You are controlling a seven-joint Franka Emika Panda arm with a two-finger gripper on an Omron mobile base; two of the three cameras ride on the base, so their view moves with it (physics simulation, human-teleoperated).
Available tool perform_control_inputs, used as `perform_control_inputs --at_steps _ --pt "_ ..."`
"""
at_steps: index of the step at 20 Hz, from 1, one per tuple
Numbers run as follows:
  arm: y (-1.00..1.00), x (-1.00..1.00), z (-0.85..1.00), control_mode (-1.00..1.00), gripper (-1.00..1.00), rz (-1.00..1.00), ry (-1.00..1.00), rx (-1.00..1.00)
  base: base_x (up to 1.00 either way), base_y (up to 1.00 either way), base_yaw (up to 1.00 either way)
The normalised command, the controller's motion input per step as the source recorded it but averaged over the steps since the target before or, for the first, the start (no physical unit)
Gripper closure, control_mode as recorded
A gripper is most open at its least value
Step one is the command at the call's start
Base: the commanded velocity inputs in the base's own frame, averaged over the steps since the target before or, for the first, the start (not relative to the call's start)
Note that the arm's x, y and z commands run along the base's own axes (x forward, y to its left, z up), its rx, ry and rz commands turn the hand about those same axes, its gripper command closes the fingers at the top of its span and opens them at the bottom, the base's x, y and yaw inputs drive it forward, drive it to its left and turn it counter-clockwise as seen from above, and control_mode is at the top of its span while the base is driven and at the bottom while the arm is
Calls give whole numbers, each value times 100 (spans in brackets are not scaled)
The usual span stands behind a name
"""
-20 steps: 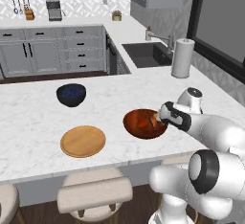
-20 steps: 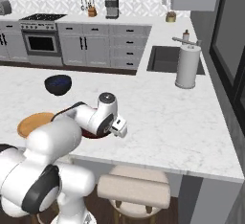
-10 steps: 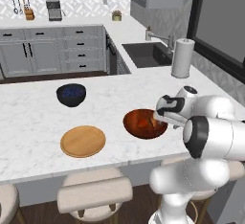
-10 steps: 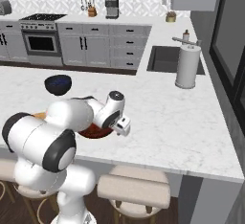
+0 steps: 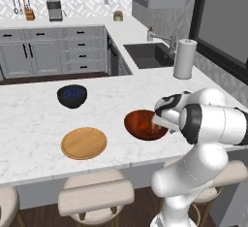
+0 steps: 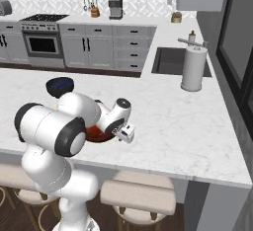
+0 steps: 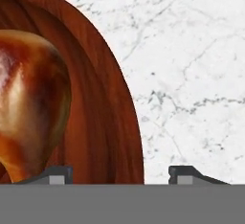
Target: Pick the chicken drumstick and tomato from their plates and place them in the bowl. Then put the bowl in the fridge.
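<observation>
A white marble table (image 5: 34,119) runs across a grey-cabinet kitchen, with a sink (image 5: 145,55) and an upright paper towel roll (image 5: 184,58) on the far run of worktop, and padded stools (image 5: 96,194) along the near edge. The glossy reddish-brown bowl (image 5: 137,124) sits on the table near that edge, and the white arm bends down over its right side. In the hand view the bowl's rim (image 7: 125,108) curves up between the two dark fingertips (image 7: 56,174) of the pincer (image 7: 119,175), one tip over the bowl's inside and the other over bare marble. The tips stand apart on either side of the rim, and whether they press it cannot be told. Inside the bowl lies the chicken drumstick (image 7: 28,103), its rounded brown end close to the wall; in the left base view a reddish patch shows in the bowl, too small to name. The flat wooden plate (image 5: 84,142) lies to the left of the bowl, apart from it, and bare. The dark blue bowl (image 5: 72,95) stands farther back on the table, beyond the wooden plate. In the right base view the arm covers most of the reddish-brown bowl, and the blue bowl shows behind it.
</observation>
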Motion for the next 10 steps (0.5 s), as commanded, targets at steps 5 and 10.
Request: perform_control_inputs --at_steps 5,10 --pt "32 0 -1 -100 100 0 0 0 0 0 0" --pt "4 -21 10 -100 100 -5 -10 0 0 0 0"
